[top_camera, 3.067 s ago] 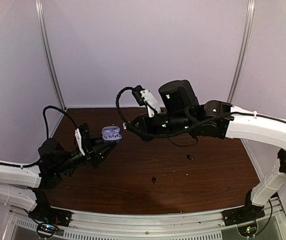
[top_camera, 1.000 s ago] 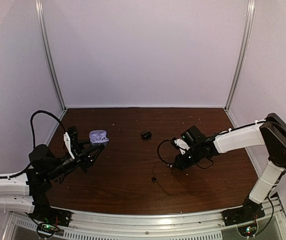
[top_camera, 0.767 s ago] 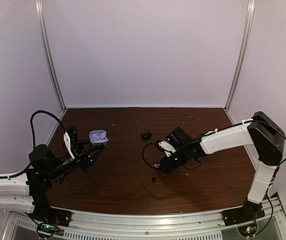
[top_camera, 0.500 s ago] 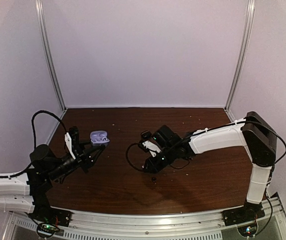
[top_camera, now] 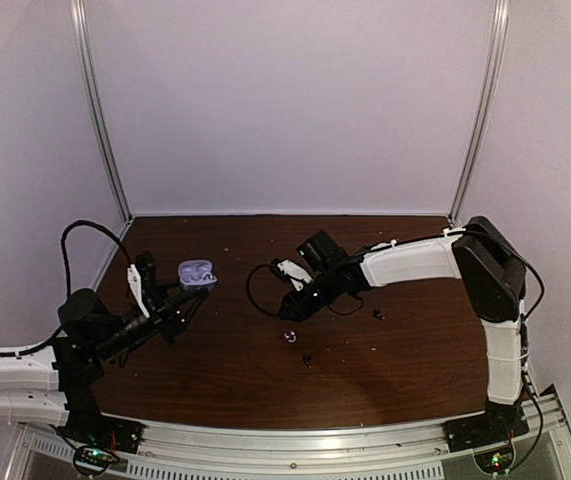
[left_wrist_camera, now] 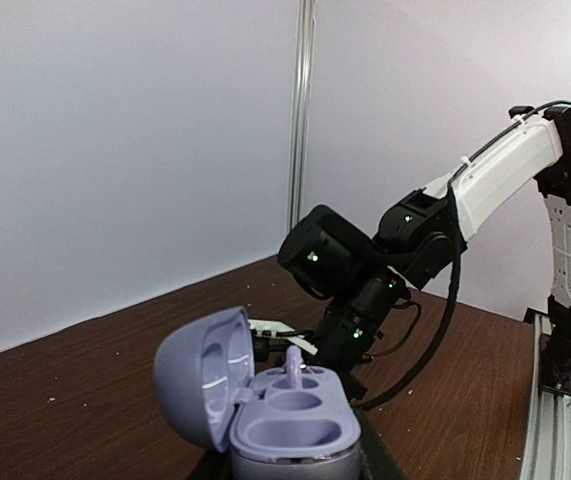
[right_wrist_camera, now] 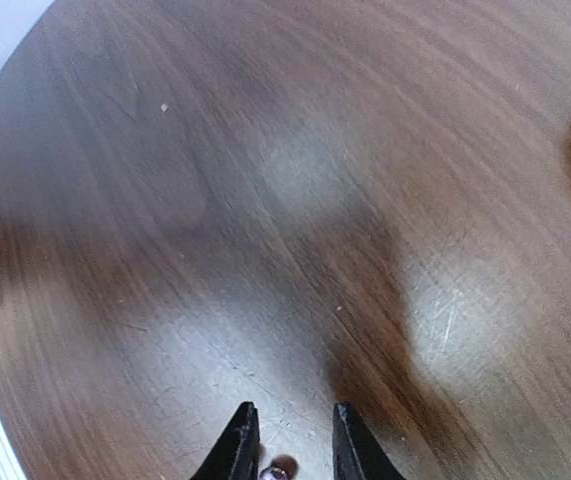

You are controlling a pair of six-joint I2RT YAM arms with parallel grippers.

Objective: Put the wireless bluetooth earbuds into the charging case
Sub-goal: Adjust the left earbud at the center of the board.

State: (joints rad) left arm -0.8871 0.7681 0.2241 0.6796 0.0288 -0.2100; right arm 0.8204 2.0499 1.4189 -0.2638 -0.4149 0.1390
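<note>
You run two arms of one build; the left arm [top_camera: 25, 365] and the right arm [top_camera: 415, 262] wear glossy white shells on the long links and rounded black housings at the joints; small green lights [left_wrist_camera: 408, 218] glow on the right arm's black joints; the left cable [top_camera: 77, 240], black and thin, arcs off the left arm; the right cable [top_camera: 255, 292], also black, curls beside the right wrist; a white bracket [top_camera: 145, 285] sits on the left wrist; your right claw [right_wrist_camera: 287, 440] has two slim black fingers with pale-lit edges.
</note>
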